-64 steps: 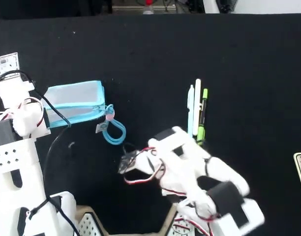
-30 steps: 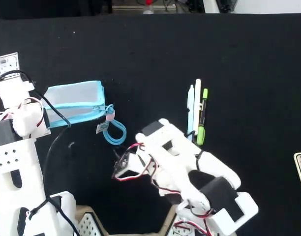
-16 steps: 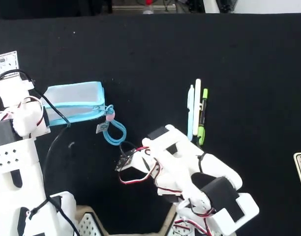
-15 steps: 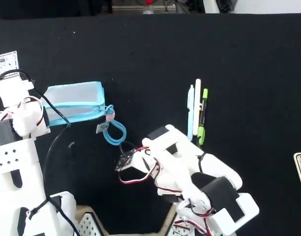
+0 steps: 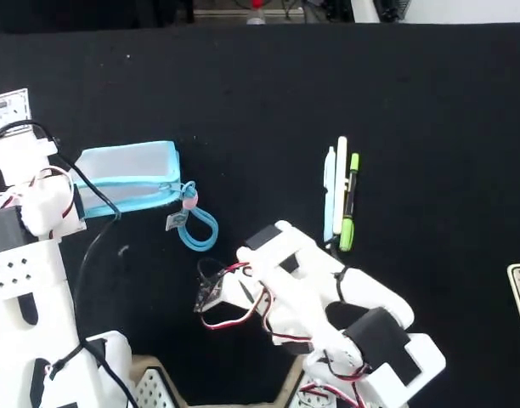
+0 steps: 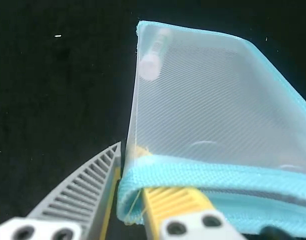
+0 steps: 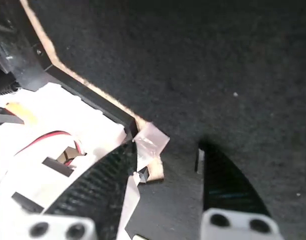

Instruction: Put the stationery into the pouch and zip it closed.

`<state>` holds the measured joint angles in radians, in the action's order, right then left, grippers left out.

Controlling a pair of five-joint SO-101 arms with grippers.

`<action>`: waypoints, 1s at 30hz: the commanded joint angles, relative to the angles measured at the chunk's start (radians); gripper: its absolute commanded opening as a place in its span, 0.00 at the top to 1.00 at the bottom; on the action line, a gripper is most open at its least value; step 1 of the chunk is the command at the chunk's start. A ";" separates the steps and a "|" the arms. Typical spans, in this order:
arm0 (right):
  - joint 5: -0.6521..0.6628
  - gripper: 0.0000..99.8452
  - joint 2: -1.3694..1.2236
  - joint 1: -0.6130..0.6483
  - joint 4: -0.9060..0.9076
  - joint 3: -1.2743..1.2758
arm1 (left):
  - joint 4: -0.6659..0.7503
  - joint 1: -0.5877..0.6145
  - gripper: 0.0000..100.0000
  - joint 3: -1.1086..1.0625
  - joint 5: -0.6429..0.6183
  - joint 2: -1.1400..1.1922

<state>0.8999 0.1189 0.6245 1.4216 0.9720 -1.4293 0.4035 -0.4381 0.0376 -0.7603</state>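
The pouch lies flat at the left side of the black table, with its blue strap looped out toward the middle. The left gripper pinches the pouch's corner at the teal hem, with a grey finger on one side and a yellow finger on the other. A small white tube shows through the mesh at the far end, perhaps inside the pouch, though the view is too poor to be sure. Three pens lie side by side, touching, well to the right of the pouch: a pale blue one, a white one and a green highlighter. The right arm is folded low just below them. The right gripper hangs over bare table near the arm bases, its black fingers spread and holding nothing
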 commanded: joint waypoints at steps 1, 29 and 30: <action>0.015 0.78 -0.015 0.041 -0.008 0.010 | 0.018 0.010 0.97 0.056 -0.009 -0.012; 0.005 0.99 -0.214 -0.247 0.049 -0.102 | 0.018 0.012 0.97 0.058 -0.009 -0.012; 0.017 0.99 -0.188 -0.262 0.049 -0.102 | 0.018 0.012 0.97 0.058 -0.009 -0.012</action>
<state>0.8800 -0.1143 0.4112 1.4569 0.8646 -1.4293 0.4035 -0.4381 0.0376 -0.7603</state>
